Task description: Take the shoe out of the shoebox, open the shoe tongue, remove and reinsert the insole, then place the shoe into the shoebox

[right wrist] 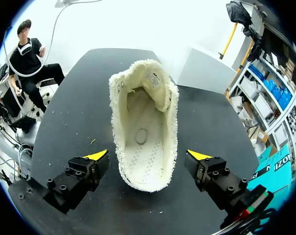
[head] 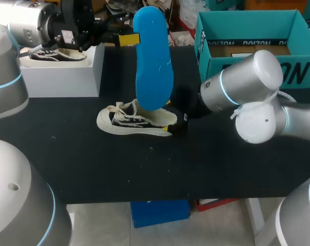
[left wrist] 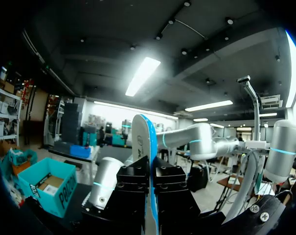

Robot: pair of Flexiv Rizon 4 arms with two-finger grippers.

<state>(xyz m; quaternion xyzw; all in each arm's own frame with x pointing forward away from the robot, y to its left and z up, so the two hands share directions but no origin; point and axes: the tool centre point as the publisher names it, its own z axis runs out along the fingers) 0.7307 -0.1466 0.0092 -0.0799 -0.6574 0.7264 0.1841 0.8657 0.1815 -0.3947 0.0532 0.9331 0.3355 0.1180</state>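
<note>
A cream and black sneaker (head: 137,120) lies on the black table (head: 93,169), toe to the left. In the right wrist view the shoe (right wrist: 145,127) shows its cream inside with no insole, heel end between the fingers of my right gripper (right wrist: 148,155), which is open and apart from it on both sides. In the head view my right gripper (head: 178,124) is at the heel. The blue insole (head: 152,56) hangs upright above the shoe, with my left gripper (head: 128,39) shut on its upper edge. The insole (left wrist: 148,147) appears edge-on between the left fingers.
The teal shoebox (head: 257,31) stands open at the back right, behind my right arm. A white box (head: 67,72) at the back left carries a second sneaker (head: 55,55).
</note>
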